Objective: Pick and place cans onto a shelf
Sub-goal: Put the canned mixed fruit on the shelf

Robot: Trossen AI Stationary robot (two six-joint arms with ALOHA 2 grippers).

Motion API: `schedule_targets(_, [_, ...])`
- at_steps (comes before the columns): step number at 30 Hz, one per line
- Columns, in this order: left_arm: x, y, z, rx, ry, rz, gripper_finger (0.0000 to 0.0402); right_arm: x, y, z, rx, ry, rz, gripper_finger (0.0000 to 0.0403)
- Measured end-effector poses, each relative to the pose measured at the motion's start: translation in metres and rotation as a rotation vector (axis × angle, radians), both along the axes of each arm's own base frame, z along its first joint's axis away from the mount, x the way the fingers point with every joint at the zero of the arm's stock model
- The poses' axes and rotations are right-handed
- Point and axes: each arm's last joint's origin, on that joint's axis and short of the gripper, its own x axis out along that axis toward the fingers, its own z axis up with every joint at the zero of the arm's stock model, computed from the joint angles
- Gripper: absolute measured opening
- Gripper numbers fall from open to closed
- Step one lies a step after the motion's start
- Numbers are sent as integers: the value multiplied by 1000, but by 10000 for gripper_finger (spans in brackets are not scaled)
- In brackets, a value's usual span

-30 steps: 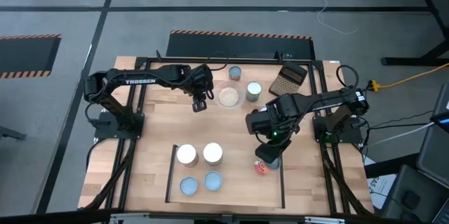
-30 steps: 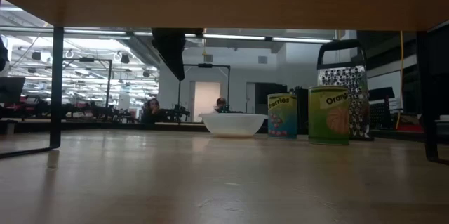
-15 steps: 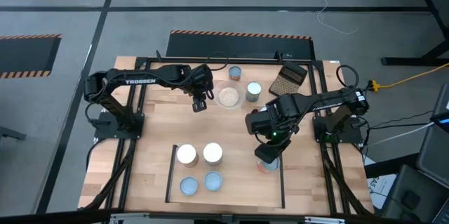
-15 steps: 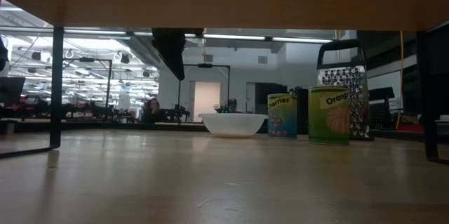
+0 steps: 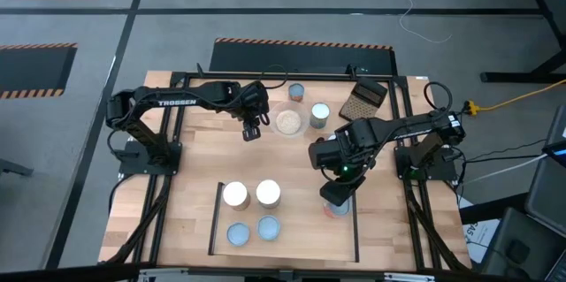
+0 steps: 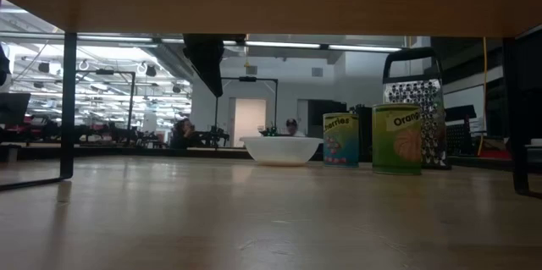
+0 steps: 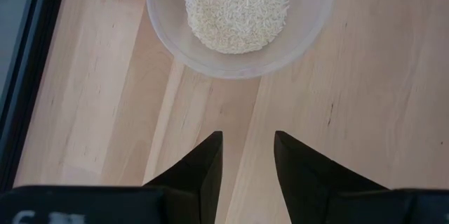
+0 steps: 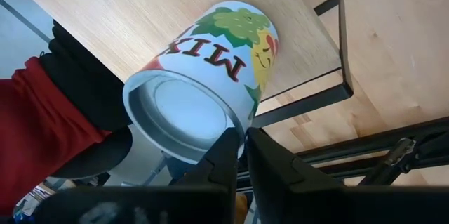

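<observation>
**Right gripper over a can at the shelf's right edge; four cans shelved**

The bench (image 5: pixel 190 171) is a light-wood top in a black frame, with an arm mounted at either side. The shelf (image 5: pixel 301 242), a light-wood board edged with thin black bars, fills the near middle of the bench. Four cans stand on its left part in two rows: two white-topped ones (image 5: pixel 234 194) farther back and two pale-blue-topped ones (image 5: pixel 239 233) nearer the front edge.

The right gripper (image 5: pixel 337 195) hangs over the shelf's right edge, directly above a fifth can (image 8: pixel 203 87) with a colourful label and a pale-blue top. In the right wrist view that can stands on the shelf board just inside the black corner bar, and the fingers (image 8: pixel 224 157) are narrow, almost together, at the can's rim; whether they touch it cannot be told.

The left gripper (image 5: pixel 251 131) waits over bare wood at the far middle of the bench, just left of the clear bowl of grains (image 5: pixel 288 122), its fingers (image 7: pixel 203 164) parted with nothing between them.

At the far side, right of the bowl, stand a green-labelled can (image 6: pixel 396 139) and, farther back, a smaller can (image 6: pixel 340 140). A dark grater (image 5: pixel 364 98) lies right of those.
</observation>
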Motion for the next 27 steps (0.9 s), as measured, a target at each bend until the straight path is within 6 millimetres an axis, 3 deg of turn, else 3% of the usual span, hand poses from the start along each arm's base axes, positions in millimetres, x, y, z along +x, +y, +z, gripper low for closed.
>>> schedule_targets(27, [0, 0, 0, 0, 0, 0, 121, 0, -1, 0, -27, -18, 21, 38])
